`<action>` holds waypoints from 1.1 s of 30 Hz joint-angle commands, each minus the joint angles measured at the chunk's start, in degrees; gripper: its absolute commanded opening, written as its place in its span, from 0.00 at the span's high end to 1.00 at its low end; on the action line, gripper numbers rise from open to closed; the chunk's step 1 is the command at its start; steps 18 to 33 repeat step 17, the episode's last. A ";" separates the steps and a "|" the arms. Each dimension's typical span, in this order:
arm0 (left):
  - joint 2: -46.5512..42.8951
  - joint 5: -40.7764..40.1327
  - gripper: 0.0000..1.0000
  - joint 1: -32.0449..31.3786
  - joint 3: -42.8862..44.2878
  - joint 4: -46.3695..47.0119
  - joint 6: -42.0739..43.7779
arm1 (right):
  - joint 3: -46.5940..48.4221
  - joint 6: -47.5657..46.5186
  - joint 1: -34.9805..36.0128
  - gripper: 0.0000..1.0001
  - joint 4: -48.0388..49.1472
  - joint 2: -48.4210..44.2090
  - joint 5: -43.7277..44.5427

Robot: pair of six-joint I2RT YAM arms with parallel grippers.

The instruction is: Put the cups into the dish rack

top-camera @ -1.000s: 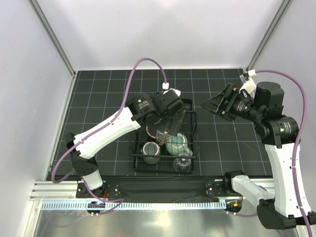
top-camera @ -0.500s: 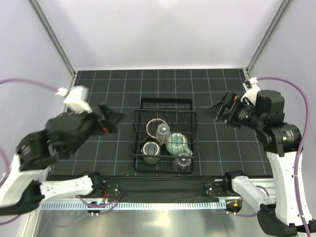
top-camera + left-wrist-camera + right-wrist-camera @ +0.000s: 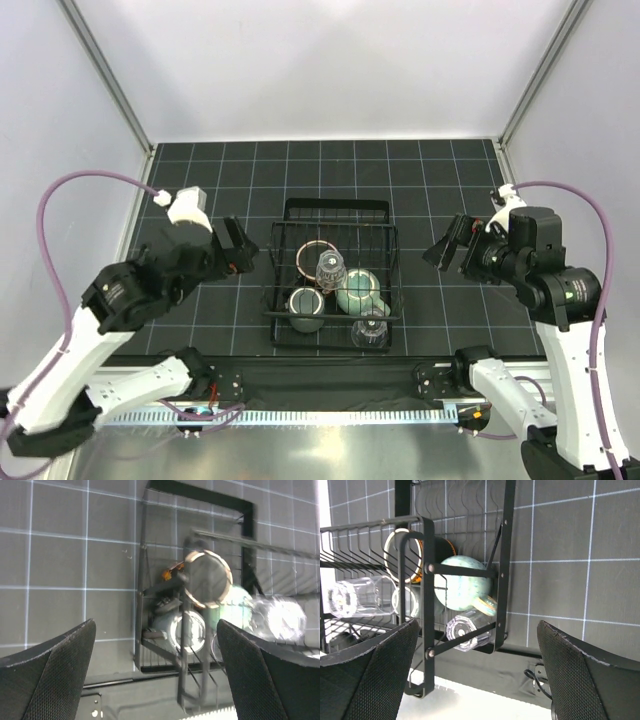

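Note:
The black wire dish rack [image 3: 336, 205] stands mid-table and holds all five cups: the red-inside cup [image 3: 313, 257], a clear glass [image 3: 330, 268], the pale-green mug [image 3: 357, 291], the dark grey-green mug [image 3: 306, 303] and a second clear glass [image 3: 371, 328]. My left gripper [image 3: 238, 250] is open and empty, left of the rack. My right gripper [image 3: 447, 250] is open and empty, right of it. The left wrist view shows the rack [image 3: 200, 492] and the red-inside cup [image 3: 207, 577] between its open jaws. The right wrist view shows the pale-green mug [image 3: 462, 582] and a glass [image 3: 470, 630].
The rack sits on a black gridded mat [image 3: 200, 180]. Grey walls enclose the table on three sides. A metal rail [image 3: 320, 415] and both arm bases run along the near edge.
My left arm has swung from above the rack out to its left, leaving a clear glass in the rack. My right gripper has drawn back slightly toward the near side.

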 commanded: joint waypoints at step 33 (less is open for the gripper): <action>-5.18 38.10 0.00 39.64 -15.22 14.45 3.55 | -15.51 -4.48 0.21 0.00 10.08 -10.57 -4.23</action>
